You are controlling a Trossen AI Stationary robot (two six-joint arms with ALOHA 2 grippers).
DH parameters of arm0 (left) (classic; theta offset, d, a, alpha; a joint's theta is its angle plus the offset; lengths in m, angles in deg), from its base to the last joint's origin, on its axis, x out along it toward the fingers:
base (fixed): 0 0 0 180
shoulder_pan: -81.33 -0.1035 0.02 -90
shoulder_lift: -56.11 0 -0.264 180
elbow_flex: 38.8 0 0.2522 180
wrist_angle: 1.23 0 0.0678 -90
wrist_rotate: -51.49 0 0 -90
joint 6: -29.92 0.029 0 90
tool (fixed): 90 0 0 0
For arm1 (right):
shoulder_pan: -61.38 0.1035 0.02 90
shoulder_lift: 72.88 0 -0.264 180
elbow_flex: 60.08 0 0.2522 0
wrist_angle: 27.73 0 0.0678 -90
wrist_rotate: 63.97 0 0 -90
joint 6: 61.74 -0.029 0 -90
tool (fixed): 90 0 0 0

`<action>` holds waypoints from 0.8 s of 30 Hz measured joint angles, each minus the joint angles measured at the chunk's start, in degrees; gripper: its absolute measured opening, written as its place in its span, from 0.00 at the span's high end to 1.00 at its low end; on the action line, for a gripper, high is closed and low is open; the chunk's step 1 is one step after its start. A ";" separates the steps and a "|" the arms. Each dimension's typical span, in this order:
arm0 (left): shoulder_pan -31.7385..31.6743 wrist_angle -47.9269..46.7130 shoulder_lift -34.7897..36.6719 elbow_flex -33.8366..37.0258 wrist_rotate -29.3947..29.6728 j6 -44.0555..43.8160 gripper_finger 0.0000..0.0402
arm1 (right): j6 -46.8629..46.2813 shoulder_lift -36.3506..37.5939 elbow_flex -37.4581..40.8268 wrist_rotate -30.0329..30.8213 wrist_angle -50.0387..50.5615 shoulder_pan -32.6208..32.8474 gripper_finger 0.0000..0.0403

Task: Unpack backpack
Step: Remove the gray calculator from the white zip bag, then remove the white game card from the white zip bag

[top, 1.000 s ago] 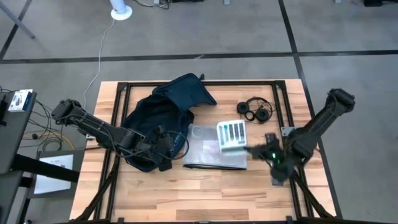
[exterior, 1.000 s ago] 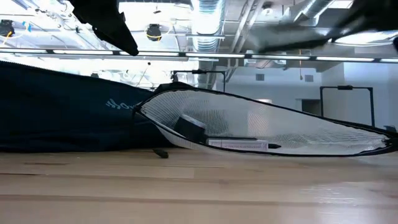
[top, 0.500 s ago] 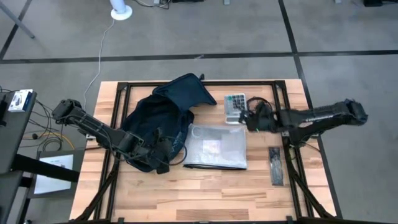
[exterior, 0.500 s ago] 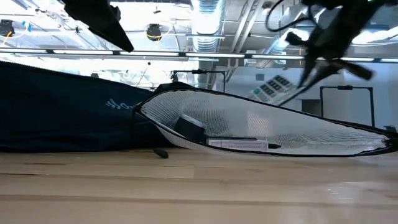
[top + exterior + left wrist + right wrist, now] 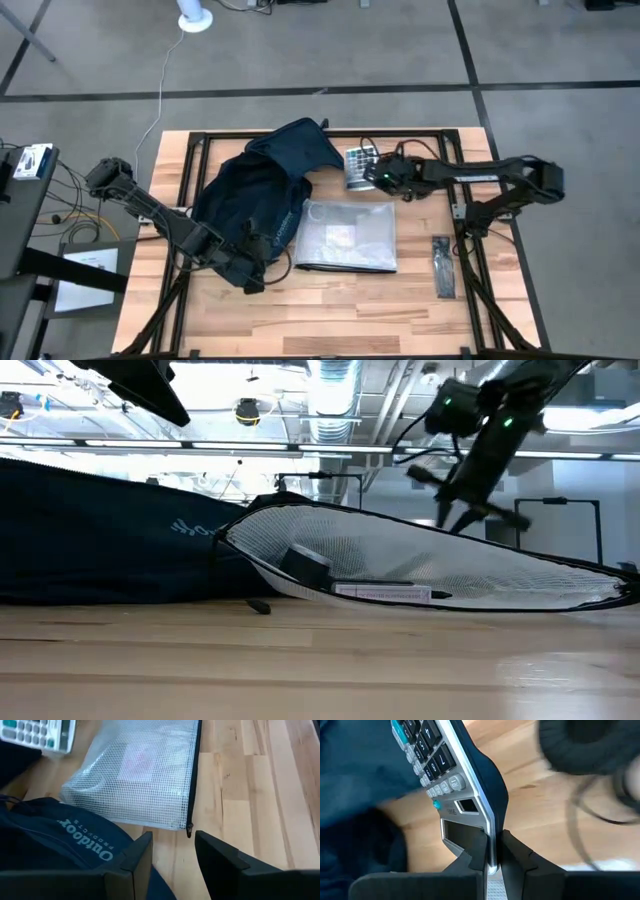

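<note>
Near the table's far edge, my right claw (image 5: 372, 176) pinches the calculator (image 5: 359, 163) by its end, just beside the backpack (image 5: 262, 190) slumped left of centre. Mesh pouch (image 5: 348, 236) and headphones (image 5: 600, 745) look already unpacked. My left claw (image 5: 172, 857), spread empty, hovers at the backpack's near side. Bare wood lies nearer me.

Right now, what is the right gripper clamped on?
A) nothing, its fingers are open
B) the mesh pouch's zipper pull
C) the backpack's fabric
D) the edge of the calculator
D: in the right wrist view the right gripper is shut on the thin edge of the calculator, and the high view shows that calculator at its tip, beside the backpack.
</note>
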 joint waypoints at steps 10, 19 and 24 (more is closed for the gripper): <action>2.88 -2.22 0.00 0.00 0.11 -3.69 0.67 | -9.30 -10.04 0.00 0.72 -2.24 1.28 0.83; 3.22 -3.05 0.00 0.00 0.11 -4.93 0.67 | 2.25 -3.49 0.02 0.85 -2.22 1.56 0.55; 3.22 -3.03 0.00 0.00 1.10 -4.66 0.67 | 10.17 7.05 0.02 0.83 -2.03 3.50 0.48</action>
